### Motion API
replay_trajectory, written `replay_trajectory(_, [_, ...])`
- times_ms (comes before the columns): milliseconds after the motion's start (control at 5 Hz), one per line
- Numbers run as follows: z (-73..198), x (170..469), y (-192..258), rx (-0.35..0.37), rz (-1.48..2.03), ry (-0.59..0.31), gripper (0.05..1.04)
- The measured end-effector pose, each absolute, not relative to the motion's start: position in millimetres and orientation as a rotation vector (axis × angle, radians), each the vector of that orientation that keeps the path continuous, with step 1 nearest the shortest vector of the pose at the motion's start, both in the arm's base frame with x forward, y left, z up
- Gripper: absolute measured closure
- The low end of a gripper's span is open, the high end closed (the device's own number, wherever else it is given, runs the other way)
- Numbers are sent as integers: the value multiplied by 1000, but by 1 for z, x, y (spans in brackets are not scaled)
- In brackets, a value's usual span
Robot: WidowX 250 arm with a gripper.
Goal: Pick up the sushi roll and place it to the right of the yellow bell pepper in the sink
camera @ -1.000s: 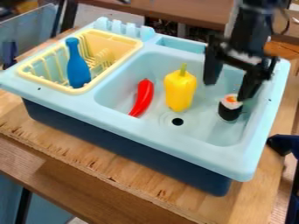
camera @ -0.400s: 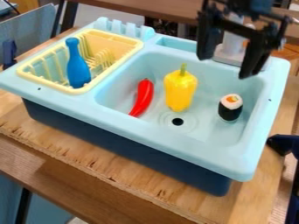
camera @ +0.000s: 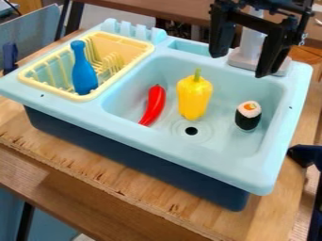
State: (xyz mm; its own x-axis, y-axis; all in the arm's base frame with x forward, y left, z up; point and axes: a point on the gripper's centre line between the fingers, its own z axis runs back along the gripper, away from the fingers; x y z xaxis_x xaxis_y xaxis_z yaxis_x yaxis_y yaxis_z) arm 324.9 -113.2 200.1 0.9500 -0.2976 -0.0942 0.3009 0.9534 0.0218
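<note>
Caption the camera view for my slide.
Open black two-finger gripper above a light-blue plastic toy sink holding red chili, yellow pepper and sushi roll.

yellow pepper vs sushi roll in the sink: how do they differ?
Colour: the yellow pepper is yellow with a green stem; the sushi roll has a black wrap, white top and orange centre.
Size: the yellow pepper is clearly bigger than the sushi roll.
Shape: the yellow pepper tapers; the sushi roll is a stubby cylinder.
Shared: both sit in the basin, ungripped.
</note>
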Motion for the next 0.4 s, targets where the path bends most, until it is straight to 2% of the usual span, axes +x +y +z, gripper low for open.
replay_trajectory(400, [200,325,-113,38,-295,91,84])
